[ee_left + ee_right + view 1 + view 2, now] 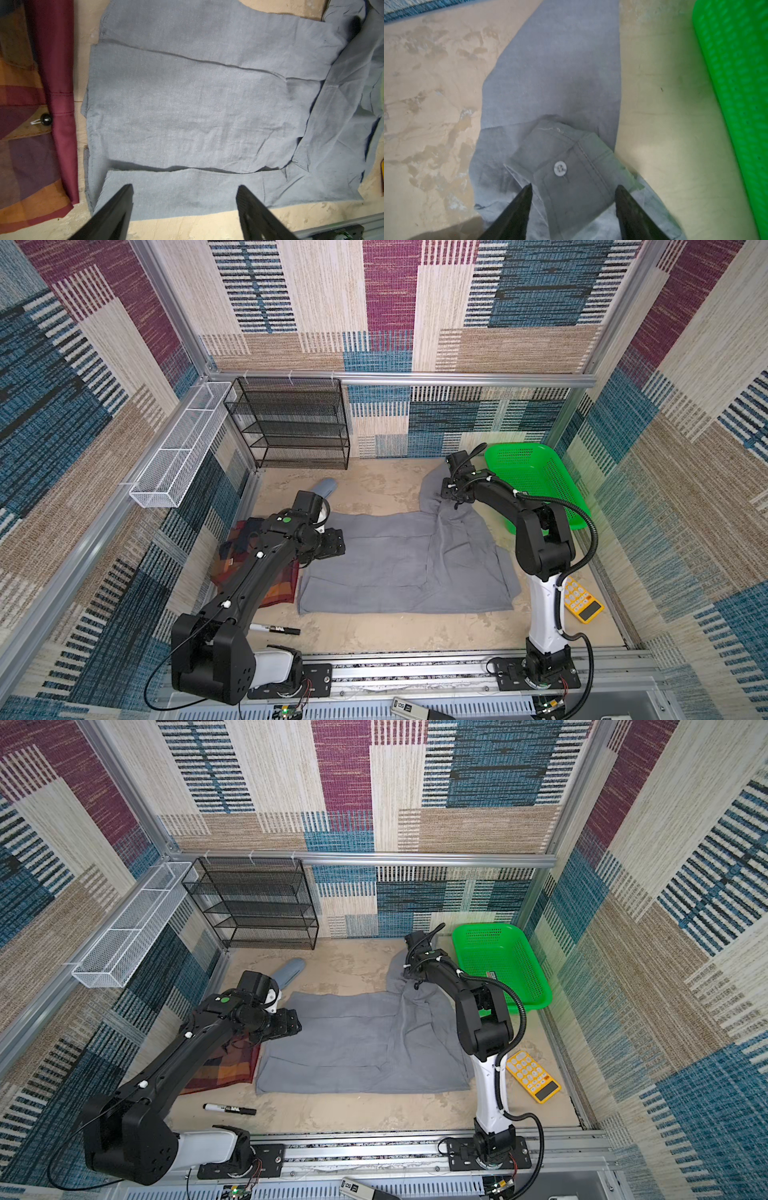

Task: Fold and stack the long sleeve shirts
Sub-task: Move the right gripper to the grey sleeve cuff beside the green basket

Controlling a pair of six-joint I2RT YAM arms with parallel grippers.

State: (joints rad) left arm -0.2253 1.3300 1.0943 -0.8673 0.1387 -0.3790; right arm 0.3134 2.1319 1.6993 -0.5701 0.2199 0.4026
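Note:
The grey long sleeve shirt [407, 556] [365, 1044] lies flat in the middle of the table, with one sleeve folded across its body [197, 104]. Its other sleeve [560, 72] runs toward the back right. The plaid shirt [282, 589] [31, 145] lies folded at the left, partly under my left arm. My left gripper [334, 545] [184, 186] hovers open over the grey shirt's left edge, holding nothing. My right gripper [451, 499] [573, 185] is open over the far sleeve. The buttoned cuff [571, 166] lies between its fingers.
A green basket [536, 481] stands at the back right, close to my right arm. A yellow calculator [582, 599] lies at the right and a black marker [274, 629] at the front left. A blue-grey case [326, 488], black mesh shelf [291, 423] and white wire basket [178, 448] stand back left.

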